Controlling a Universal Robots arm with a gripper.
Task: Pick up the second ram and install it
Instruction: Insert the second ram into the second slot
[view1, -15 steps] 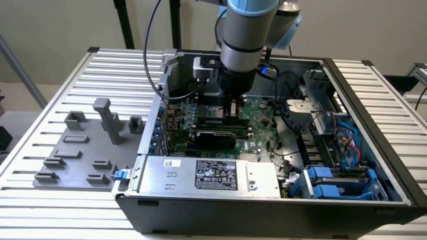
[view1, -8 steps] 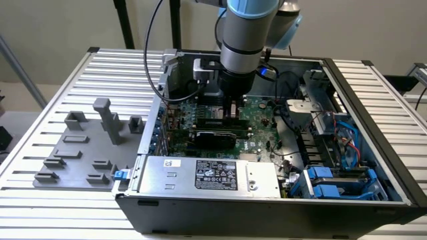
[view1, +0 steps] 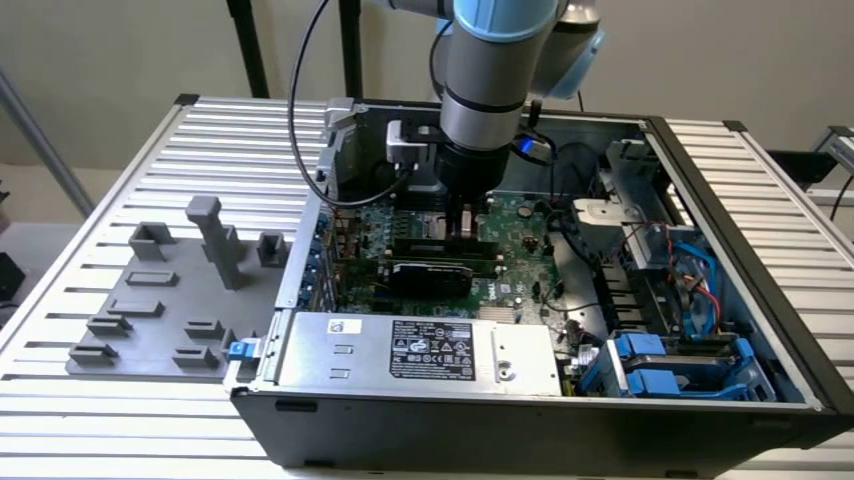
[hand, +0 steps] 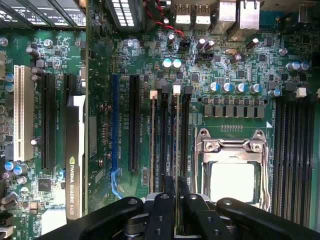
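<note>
The second ram (hand: 176, 130) appears edge-on in the wrist view as a thin green stick with a white end tab. It stands in line with a memory slot of the motherboard (hand: 235, 60). My gripper (hand: 176, 182) is shut on it, one black finger pressed to each side. Another thin stick (hand: 152, 140) stands in a neighbouring slot, close alongside. In the exterior view my gripper (view1: 463, 215) reaches straight down into the open computer case (view1: 534, 410), just above the board's middle.
A CPU socket (hand: 232, 170) lies beside the memory slots, and a graphics card (hand: 74, 160) stands on the other side. The grey power supply (view1: 427, 350) and blue drive bays (view1: 681, 365) fill the case's near part. A grey holder tray (view1: 147, 300) sits at the exterior view's left.
</note>
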